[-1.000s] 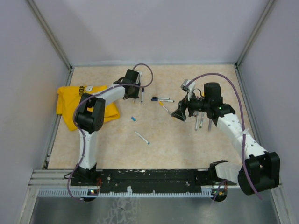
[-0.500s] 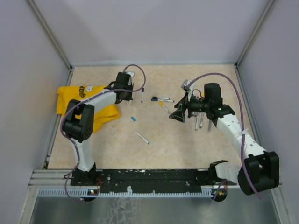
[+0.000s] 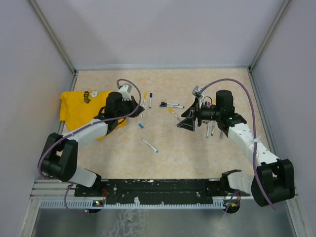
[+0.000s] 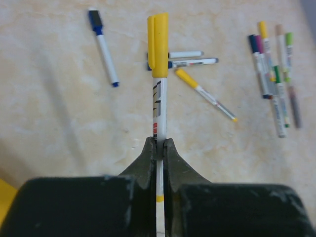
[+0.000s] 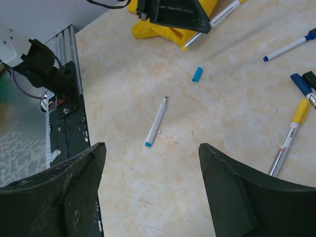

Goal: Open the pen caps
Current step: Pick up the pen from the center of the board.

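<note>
My left gripper [image 4: 158,145] is shut on the white barrel of a pen whose yellow cap [image 4: 158,44] sticks out ahead of the fingers, held above the table. From above, that left gripper [image 3: 136,109] is left of centre. My right gripper [image 5: 152,146] stands open over bare table, nothing between its fingers; the overhead view shows it [image 3: 186,122] right of centre. A loose blue cap [image 5: 197,74] lies beyond an uncapped blue-ended pen [image 5: 157,121]. A dark-blue-capped pen [image 4: 102,47] and a yellow-capped pen [image 4: 202,91] lie on the table.
A yellow cloth [image 3: 79,106] lies at the left under my left arm. Several capped pens [image 4: 274,74] lie in a bunch at the right, under my right arm. Two more pens [image 3: 171,105] lie at the middle. Grey walls close in the table.
My left arm has risen, its gripper shut on the yellow-capped pen and carrying it. The right gripper has edged slightly left and stays open.
</note>
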